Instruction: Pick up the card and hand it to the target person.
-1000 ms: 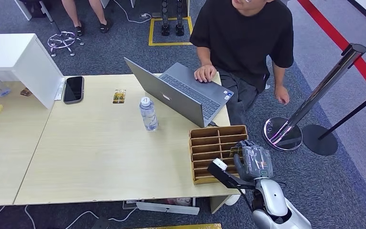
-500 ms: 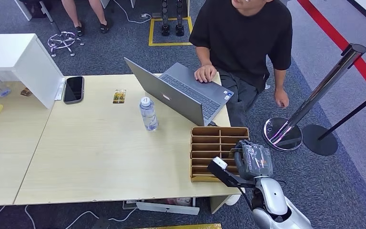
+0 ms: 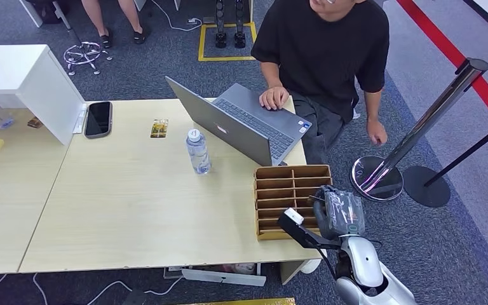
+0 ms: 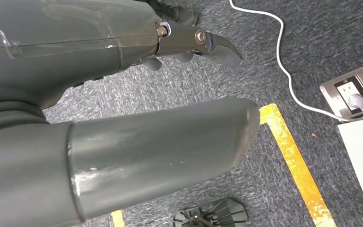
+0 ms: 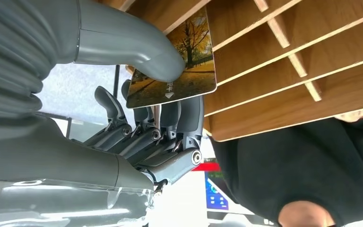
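1. The counter (image 3: pixel 133 210) carries a laptop (image 3: pixel 241 127), a water bottle (image 3: pixel 197 151) and, at its near right corner, a slotted wooden rack (image 3: pixel 286 197). The person (image 3: pixel 324 57) sits at the far right end, one hand on the laptop's keyboard.
2. The right hand (image 3: pixel 338 213) sits against the rack's right edge, far nearer the card than the left. In the right wrist view the card (image 5: pixel 177 71) is pinched between the thumb (image 5: pixel 137 47) and the fingers (image 5: pixel 170 123) curled beneath it, its free edge touching or just inside the rack's slats; I cannot tell whether it is clear of its slot.
3. The card's long axis appears to run out from the grip toward the rack, so I judge the next move is to draw it away from the slats, then carry it far across to the person.
4. The left hand (image 4: pixel 123 94) hangs over carpet; its fingers are mostly hidden by the cover, so how they lie cannot be told.
5. Another small card (image 3: pixel 159 128) lies far left on the counter; its print is too small to read.
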Available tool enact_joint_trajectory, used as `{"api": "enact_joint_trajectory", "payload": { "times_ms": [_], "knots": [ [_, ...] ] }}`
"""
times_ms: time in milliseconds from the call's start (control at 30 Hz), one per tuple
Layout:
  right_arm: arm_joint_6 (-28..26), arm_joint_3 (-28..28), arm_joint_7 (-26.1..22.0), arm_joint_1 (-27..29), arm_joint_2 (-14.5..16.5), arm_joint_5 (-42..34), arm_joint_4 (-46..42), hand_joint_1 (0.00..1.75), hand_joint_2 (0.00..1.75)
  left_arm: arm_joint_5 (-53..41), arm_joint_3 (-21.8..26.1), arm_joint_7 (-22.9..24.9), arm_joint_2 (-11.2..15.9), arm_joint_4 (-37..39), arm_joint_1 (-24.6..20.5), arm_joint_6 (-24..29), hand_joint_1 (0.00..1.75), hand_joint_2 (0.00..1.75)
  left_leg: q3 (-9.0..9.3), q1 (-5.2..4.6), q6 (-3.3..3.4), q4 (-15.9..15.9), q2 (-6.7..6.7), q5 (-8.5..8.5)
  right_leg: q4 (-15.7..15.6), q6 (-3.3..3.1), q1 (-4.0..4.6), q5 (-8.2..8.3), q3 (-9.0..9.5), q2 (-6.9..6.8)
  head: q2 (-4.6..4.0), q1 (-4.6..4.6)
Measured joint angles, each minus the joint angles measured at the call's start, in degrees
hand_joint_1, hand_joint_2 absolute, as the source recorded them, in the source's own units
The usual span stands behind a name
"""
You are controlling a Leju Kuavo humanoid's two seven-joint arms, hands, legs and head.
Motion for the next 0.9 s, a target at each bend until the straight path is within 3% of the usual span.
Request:
{"api": "enact_joint_trajectory", "payload": {
  "times_ms": [900],
  "knots": [
    [5.48,-6.88,2.48,0.96,-4.52,8.38,-18.99,1.34,1.75,-0.4,0.0,-0.57,-0.01,0.0,0.12,0.04,0.0,0.0,-0.01,0.0,0.0,0.01,0.0,0.0,0.0,0.0,0.0,0.0,0.0,0.0,0.0,-0.01]
  ]
}}
